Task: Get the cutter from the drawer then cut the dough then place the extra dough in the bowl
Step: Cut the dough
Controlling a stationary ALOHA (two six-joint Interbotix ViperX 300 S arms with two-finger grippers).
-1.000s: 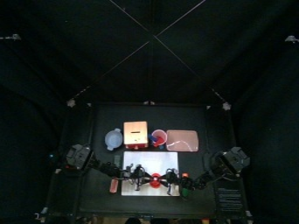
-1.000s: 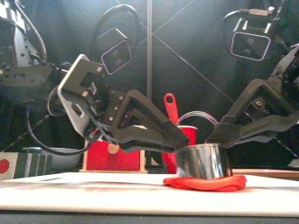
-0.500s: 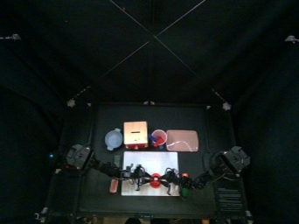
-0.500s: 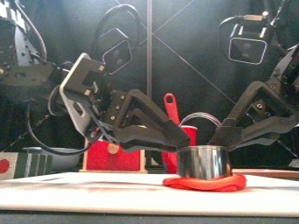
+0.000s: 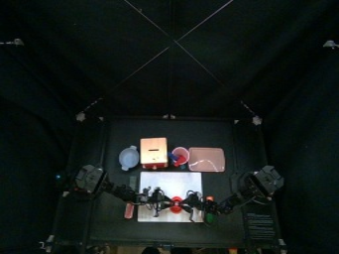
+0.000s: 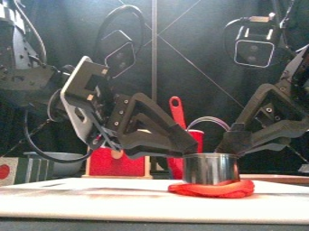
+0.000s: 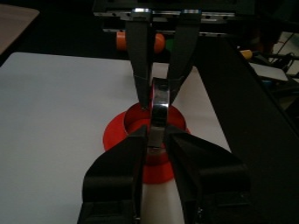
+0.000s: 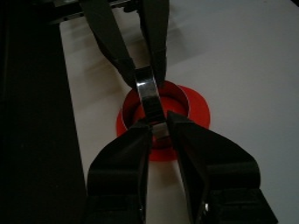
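Nearest the front edge lies the flat white cutting board (image 6: 72,194), and on it the flat red disc of dough (image 6: 212,189). The round metal cutter (image 6: 212,168) stands upright on the dough, so I judge the first step, fetching it from the drawer, complete. My left gripper (image 6: 183,155) is clenched on the cutter's handle from the left and my right gripper (image 6: 233,149) is clenched on it from the opposite side. Both wrist views show each pair of jaws pinching the thin metal handle strap over the ring, with red dough spread as a ring around the base. The cut itself is in hand; I cannot tell whether the edge has gone through to the board. Lifting the cutter away, freeing the outer ring and carrying it off are not yet done. Farther back stand the red cup (image 5: 179,155) with its toy knives, the pale wooden box (image 5: 154,151) and the flat pink tray (image 5: 207,158). The blue-grey bowl with two small handles (image 5: 129,157), well apart from the board at the back left, shows no dough that I can make out. Against the frame from a second ago, the cutter sits slightly lower in the dough. My right wrist has shifted a little, while both grips and the dough keep their places.
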